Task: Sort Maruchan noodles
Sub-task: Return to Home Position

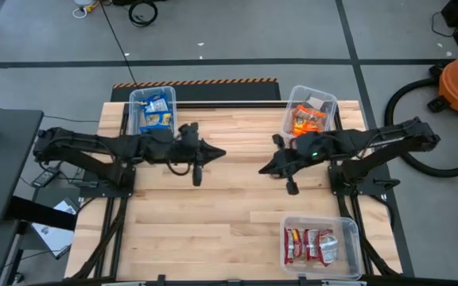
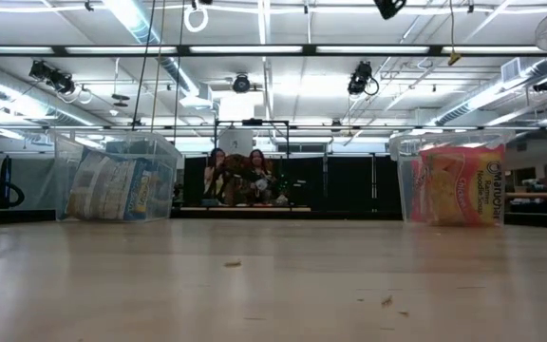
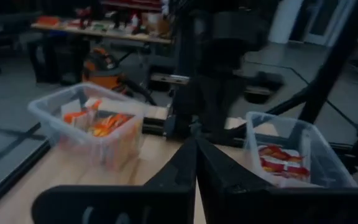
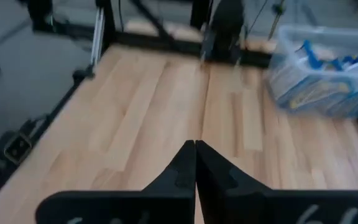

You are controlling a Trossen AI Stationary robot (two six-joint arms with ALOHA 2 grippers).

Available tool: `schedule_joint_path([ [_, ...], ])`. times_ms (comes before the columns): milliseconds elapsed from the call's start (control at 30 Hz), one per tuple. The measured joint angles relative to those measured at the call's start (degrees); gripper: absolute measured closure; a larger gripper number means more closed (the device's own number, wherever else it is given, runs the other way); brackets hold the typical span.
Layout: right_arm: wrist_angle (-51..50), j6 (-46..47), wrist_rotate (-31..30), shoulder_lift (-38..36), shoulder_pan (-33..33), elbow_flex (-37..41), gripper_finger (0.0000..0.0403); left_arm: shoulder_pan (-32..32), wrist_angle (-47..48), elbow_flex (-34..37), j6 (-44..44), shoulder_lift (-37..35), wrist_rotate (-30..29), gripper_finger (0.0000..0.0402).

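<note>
Sorting looks finished, and the step in hand is, I judge, the return of both arms to rest.

High view: the left tool (image 1: 215, 152) and the right tool (image 1: 266, 168) face each other over the middle of the desk (image 1: 213, 230), well apart, each carrying nothing. Three bins stand on the desk. The far-left bin (image 1: 133, 99) holds blue packets (image 1: 157, 115), the far-right bin (image 1: 332, 102) holds orange packets (image 1: 308, 121), and the near-right bin (image 1: 356, 238) holds red packets (image 1: 308, 244). I count three red ones in a row. The blue and orange lie stacked, so their number cannot be told. No packet lies loose on the wood.

Low view: neither tool shows. The blue packets lean in their bin at far left, the orange packets stand at far right, and two people (image 2: 218, 166) sit in the room beyond.

Left wrist view: the left tool's fingers are pressed tip to tip, gripping nothing, with the far-right bin and near-right bin ahead.

Right wrist view: the right tool's fingers also meet at the tips, nothing between them, with the far-left bin ahead.

Next, each arm needs only to fold back toward its base, clear of the bins.
</note>
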State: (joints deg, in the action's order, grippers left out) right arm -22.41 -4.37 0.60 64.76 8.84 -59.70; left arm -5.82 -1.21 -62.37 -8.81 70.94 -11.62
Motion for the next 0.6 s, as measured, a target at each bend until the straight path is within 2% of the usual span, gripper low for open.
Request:
schedule_joint_path([
  [200, 7.09, 6.63, -0.53, -12.30, 0.16, 8.55, 0.0388, 1.19, 5.84, -0.09, 3.96, -3.10, 6.09, 0.0387],
  [367, 4.20, 10.34, -0.64, -20.07, 0.17, 13.14, 0.0384, 1.92, 10.17, -0.04, 3.27, -4.60, 3.86, 0.0392],
  [500, 5.38, 10.98, -0.95, -22.99, 0.18, 15.04, 0.0385, 1.92, 10.59, -0.04, 4.07, -4.66, 0.70, 0.0386],
  [600, 8.13, 7.30, -2.48, -23.36, 0.09, 16.66, 0.0385, 1.92, 13.95, -0.04, 9.88, -4.61, -1.05, 0.0383],
])
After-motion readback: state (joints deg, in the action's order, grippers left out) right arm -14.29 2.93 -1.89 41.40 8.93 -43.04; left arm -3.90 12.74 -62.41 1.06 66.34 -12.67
